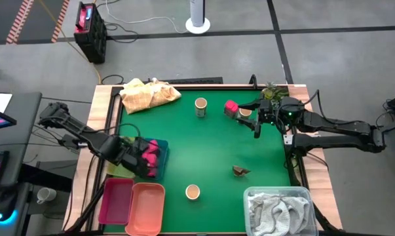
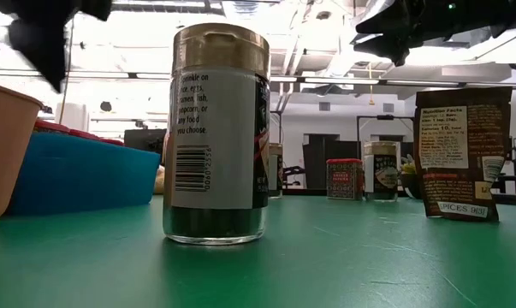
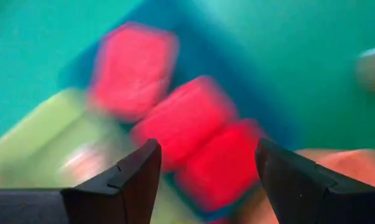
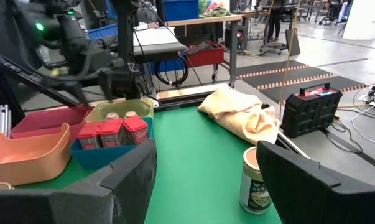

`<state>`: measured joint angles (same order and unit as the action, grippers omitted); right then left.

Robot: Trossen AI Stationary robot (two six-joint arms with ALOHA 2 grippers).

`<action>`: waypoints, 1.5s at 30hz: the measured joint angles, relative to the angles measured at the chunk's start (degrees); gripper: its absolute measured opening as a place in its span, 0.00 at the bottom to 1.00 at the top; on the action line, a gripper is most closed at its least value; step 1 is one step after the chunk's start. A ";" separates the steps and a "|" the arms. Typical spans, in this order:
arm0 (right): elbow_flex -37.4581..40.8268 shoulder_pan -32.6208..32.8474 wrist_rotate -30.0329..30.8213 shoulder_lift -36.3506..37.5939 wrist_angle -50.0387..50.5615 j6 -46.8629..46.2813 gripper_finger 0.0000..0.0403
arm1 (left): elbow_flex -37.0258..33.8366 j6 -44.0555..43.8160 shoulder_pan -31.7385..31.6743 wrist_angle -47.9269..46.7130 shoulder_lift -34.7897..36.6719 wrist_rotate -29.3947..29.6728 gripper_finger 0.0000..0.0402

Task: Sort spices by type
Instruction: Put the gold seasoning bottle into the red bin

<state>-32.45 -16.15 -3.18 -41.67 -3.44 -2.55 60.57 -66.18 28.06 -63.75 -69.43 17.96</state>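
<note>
Three pink-red packets (image 3: 187,121) stand in a blue bin (image 1: 156,159) at the table's left. My left gripper (image 3: 206,152) hovers open over them, empty; it also shows in the high view (image 1: 137,156). Tan-lidded jars stand at the far middle (image 1: 201,105), the near middle (image 1: 192,191), and beside a lone red packet (image 1: 231,107) at the far right (image 1: 245,113). My right gripper (image 1: 251,119) is open and empty by that packet and jar; its wrist view (image 4: 206,149) shows the far-middle jar (image 4: 255,180). A brown pouch (image 1: 240,170) stands right of centre.
A yellow cloth (image 1: 148,95) lies at the far left. A green bin (image 4: 120,112) holding jars sits left of the blue bin. A pink tray (image 1: 116,200) and a salmon tray (image 1: 147,206) are at the near left. A clear tub with a grey-white towel (image 1: 279,210) is at the near right.
</note>
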 joint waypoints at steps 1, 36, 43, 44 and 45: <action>0.00 0.00 0.00 0.01 0.00 0.01 0.75 | 0.00 2.75 -0.15 5.03 -0.05 -0.02 0.62; 0.00 -0.29 0.12 0.02 -0.04 1.18 0.75 | 29.05 51.96 -2.70 25.05 -33.00 -8.87 0.93; 0.00 -1.54 0.37 0.02 0.41 1.29 0.75 | 29.05 55.84 -3.33 28.22 -36.85 -11.73 0.96; 0.00 -1.78 0.37 0.02 0.64 1.30 0.75 | 29.05 56.56 -3.35 28.38 -37.54 -11.72 0.96; 0.00 -2.03 0.35 0.02 0.75 1.29 0.75 | 29.05 57.12 -3.33 28.15 -38.21 -11.76 0.96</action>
<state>-32.45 -18.18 -2.83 -41.65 -2.69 -1.26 89.62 -9.06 24.73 -35.59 -107.64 6.19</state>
